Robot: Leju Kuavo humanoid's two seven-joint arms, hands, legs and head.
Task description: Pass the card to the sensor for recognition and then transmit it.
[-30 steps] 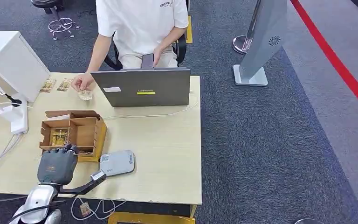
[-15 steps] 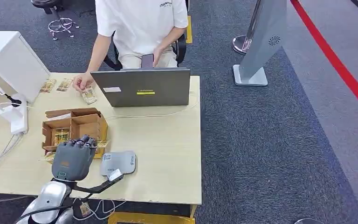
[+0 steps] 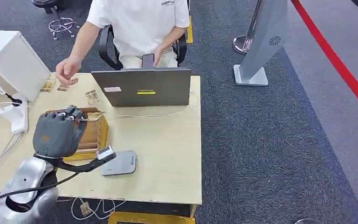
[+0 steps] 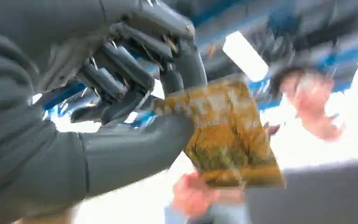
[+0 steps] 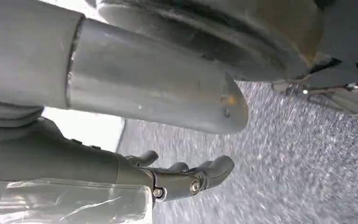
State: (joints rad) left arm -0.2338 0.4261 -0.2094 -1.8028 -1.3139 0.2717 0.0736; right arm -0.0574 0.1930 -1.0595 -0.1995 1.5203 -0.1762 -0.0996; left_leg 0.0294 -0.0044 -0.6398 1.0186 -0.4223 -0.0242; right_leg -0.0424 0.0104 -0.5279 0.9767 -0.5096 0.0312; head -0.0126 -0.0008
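Observation:
My left hand [image 3: 57, 133] is raised above the cardboard box [image 3: 92, 136], back of the hand toward the head camera. In the left wrist view the thumb [image 4: 135, 149] and fingers [image 4: 177, 60] pinch a yellow-brown card [image 4: 228, 135] by one edge. The flat grey card sensor [image 3: 120, 163] lies on the table just right of the hand, near the front edge. My right hand [image 5: 186, 179] hangs over the grey carpet, fingers loosely apart, holding nothing.
A person sits behind the grey laptop [image 3: 142, 87]; their hand [image 3: 67, 70] hovers over the table's far left. Loose cards [image 3: 92, 96] lie near it. A white case [image 3: 10, 59] and a power strip [image 3: 17, 116] stand at the left edge.
My left hand has lifted from in front of the box with the card and risen toward the camera. The person let go of a card on the table and raised their hand leftward.

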